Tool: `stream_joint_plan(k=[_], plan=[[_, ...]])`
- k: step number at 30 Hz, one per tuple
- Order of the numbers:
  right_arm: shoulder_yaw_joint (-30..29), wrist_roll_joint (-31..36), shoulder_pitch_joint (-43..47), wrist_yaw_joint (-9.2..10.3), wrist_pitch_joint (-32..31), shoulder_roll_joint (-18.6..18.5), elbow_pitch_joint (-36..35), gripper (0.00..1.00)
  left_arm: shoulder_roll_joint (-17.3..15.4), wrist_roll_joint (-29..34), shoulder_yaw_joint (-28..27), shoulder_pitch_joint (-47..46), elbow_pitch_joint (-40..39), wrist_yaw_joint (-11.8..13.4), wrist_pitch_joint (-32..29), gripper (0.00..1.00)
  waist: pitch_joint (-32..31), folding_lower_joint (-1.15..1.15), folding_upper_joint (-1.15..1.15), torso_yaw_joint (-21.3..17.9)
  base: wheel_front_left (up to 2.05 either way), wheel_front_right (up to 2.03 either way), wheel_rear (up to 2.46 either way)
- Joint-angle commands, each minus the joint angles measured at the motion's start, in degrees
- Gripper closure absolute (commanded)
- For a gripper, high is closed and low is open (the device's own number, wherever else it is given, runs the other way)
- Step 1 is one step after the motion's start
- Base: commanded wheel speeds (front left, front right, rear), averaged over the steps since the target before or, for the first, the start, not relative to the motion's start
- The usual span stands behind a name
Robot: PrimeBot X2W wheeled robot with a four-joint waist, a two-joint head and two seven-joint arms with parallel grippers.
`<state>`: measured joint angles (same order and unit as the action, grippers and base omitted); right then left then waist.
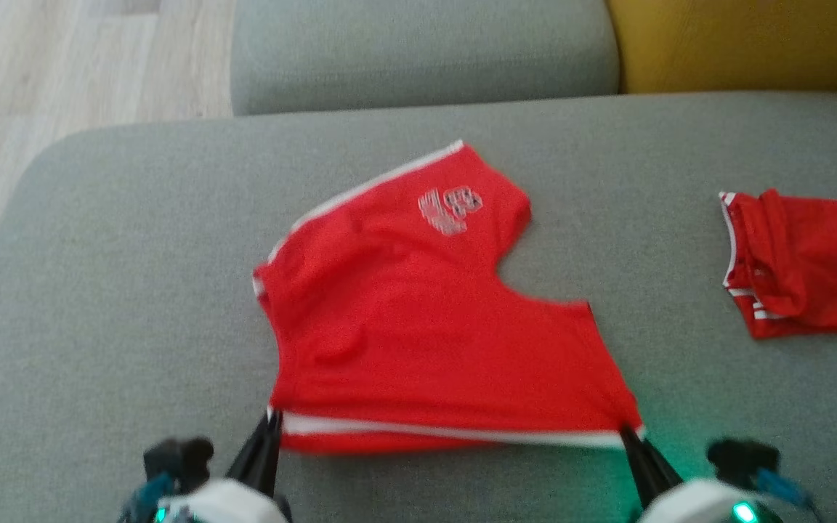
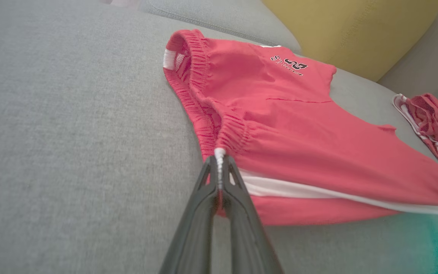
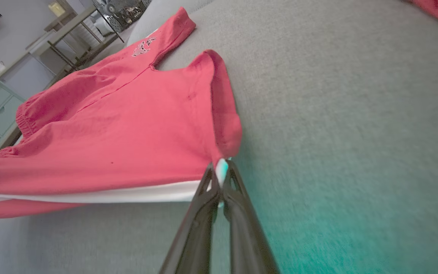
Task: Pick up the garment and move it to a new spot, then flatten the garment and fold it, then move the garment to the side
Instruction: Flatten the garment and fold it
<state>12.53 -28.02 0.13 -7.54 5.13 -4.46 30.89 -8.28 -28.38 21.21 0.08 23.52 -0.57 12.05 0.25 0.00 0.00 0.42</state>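
The garment (image 1: 418,319) is a pair of red shorts with white side stripes and a printed logo, spread on the grey sofa cushion (image 1: 135,290). My left gripper (image 1: 271,420) is shut on its near left corner, at the waistband end of the white stripe (image 2: 219,154). My right gripper (image 1: 628,434) is shut on the near right corner, at the leg hem (image 3: 222,167). The near edge hangs stretched between the two grippers, slightly lifted off the cushion. The far leg with the logo (image 1: 450,208) lies flat on the sofa.
A second red garment (image 1: 803,261) lies crumpled at the right of the cushion. A grey back cushion (image 1: 426,51) and a yellow cushion (image 1: 738,43) stand behind. Wooden floor (image 1: 41,73) lies beyond the sofa's left edge.
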Motion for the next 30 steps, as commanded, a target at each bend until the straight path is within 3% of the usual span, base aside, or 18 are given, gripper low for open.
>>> stream_joint_plan(k=[1,9,14,22,30], plan=[[-1.0,1.6,1.9,0.05,-1.8,-0.5,-4.9,1.00,-1.7,-0.2,-2.7,0.1,-4.0,1.4,-0.7,1.00,-1.0,0.00,0.00,-0.1,0.00,0.00,0.00],[-9.1,7.7,19.0,0.05,-16.8,1.5,-31.3,1.00,-4.1,-1.5,-3.3,11.6,-19.9,6.5,-7.6,1.00,-1.8,0.00,0.00,-0.5,0.00,0.00,0.00],[-10.3,6.4,21.8,0.05,-20.2,1.6,-38.1,1.00,-4.9,-1.3,-3.4,13.6,-24.7,8.1,-9.0,1.00,-1.8,0.00,0.00,-0.5,0.00,0.00,0.00],[-10.7,8.5,13.0,0.05,-22.2,1.6,-38.2,1.00,-4.1,-2.6,-4.2,8.7,-25.9,7.5,-8.8,1.00,0.9,0.00,0.00,2.4,0.00,0.00,0.00],[-9.4,9.8,-10.1,0.05,-23.4,-2.1,-28.5,1.00,-1.0,-7.3,-4.8,-5.8,-20.5,4.1,-11.5,1.00,10.3,0.00,0.00,8.8,0.00,0.00,0.00]])
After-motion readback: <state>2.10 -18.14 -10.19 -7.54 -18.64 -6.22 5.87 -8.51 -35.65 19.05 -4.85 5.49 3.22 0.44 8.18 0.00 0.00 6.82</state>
